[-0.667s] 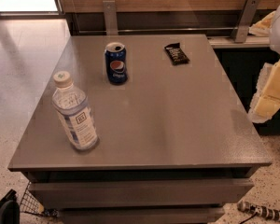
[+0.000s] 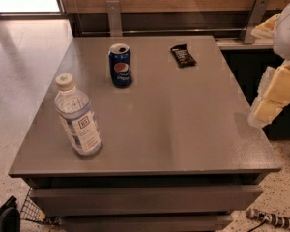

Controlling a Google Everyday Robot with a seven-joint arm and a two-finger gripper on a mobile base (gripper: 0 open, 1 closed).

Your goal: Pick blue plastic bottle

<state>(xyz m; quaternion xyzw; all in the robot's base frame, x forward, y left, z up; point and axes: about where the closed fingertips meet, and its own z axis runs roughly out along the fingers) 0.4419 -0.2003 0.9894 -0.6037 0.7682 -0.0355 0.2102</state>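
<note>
The blue plastic bottle (image 2: 78, 116) is clear and bluish, with a white cap and a white-and-blue label. It stands upright near the front left corner of the grey table (image 2: 183, 129). My gripper (image 2: 264, 106), pale and cream-coloured, hangs at the right edge of the view beside the table's right side. It is far to the right of the bottle and holds nothing that I can see.
A dark blue Pepsi can (image 2: 120, 65) stands upright behind the bottle, towards the table's back. A dark snack bar (image 2: 183, 55) lies at the back right. A wooden wall with metal brackets (image 2: 114, 17) runs behind the table. The floor lies to the left.
</note>
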